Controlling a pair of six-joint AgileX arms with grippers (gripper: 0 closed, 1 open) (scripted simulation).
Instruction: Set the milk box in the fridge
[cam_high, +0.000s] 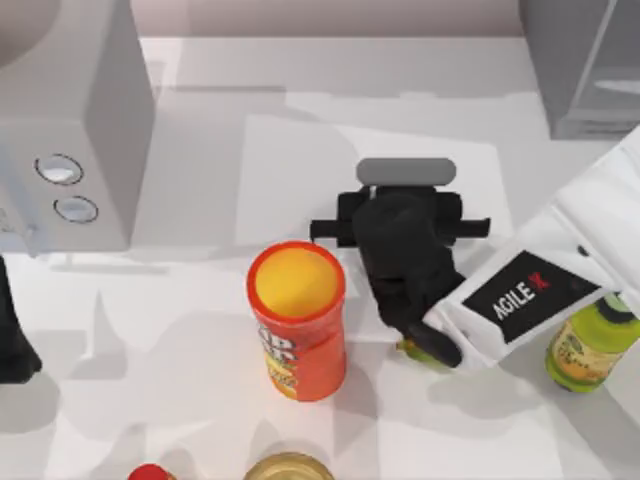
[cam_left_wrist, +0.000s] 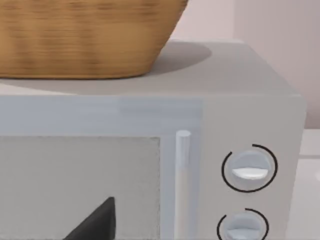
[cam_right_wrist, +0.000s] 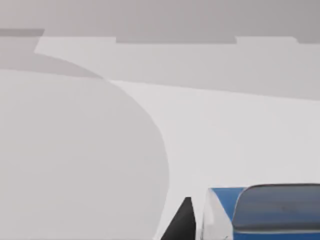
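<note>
The milk box (cam_right_wrist: 225, 212) shows its blue top and a white side in the right wrist view, right beside a black tip of my right gripper. From above, my right gripper (cam_high: 400, 240) hangs over the middle of the table and hides the carton beneath it. The fridge (cam_high: 580, 70), a grey cabinet with a thin door panel, stands at the far right corner, well apart from the gripper. My left arm (cam_high: 12, 340) sits parked at the left edge.
An orange chip can (cam_high: 297, 320) stands upright just left of the right gripper. A green bottle (cam_high: 590, 345) stands at the right under the arm. A pale box with two dials (cam_high: 70, 120) fills the far left, with a wicker basket (cam_left_wrist: 85, 35) on top. Small items (cam_high: 290, 468) line the front edge.
</note>
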